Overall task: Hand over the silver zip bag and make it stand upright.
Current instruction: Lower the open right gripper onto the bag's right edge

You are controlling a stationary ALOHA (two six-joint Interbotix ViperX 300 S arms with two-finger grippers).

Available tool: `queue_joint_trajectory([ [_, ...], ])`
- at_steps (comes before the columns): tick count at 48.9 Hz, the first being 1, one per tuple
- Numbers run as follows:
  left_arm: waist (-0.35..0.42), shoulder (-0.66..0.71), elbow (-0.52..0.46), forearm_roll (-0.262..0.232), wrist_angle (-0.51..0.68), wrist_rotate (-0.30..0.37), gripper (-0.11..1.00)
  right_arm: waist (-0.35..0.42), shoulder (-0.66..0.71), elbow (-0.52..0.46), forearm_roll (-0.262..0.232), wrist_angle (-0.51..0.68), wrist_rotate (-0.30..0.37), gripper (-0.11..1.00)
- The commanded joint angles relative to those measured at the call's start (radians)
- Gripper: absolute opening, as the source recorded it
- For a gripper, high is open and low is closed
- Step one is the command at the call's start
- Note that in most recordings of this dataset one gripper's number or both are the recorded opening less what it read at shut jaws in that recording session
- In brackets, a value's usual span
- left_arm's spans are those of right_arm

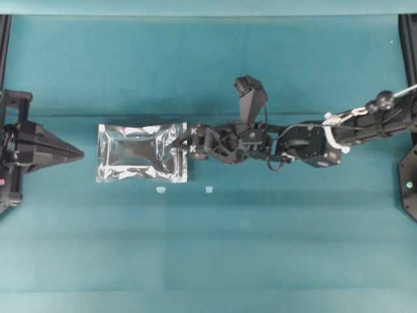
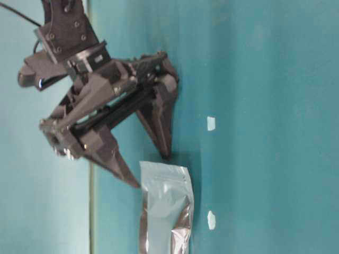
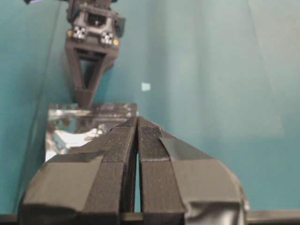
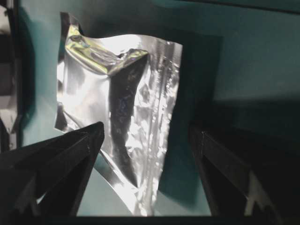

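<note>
Teal cloth covers the counter. At far left the left claw waits closed and empty. The silver zip bag lies flat mid-counter, ungrasped, the right claw gaping around its right edge. Handover and standing remain.
</note>
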Motion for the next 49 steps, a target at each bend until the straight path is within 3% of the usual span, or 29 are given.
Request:
queue_joint_trajectory([
  [1,0.002,0.005,-0.020,0.003,-0.005,0.003,0.00,0.020,0.031,-0.035,-0.002,-0.008,0.014,0.91],
  [40,0.002,0.005,-0.008,0.003,-0.005,0.005,0.00,0.054,0.075,-0.110,-0.003,0.092,0.014,0.91],
  [49,0.002,0.005,-0.009,0.003,-0.005,0.003,0.00,0.054,0.075,-0.110,-0.002,0.101,0.009,0.86],
])
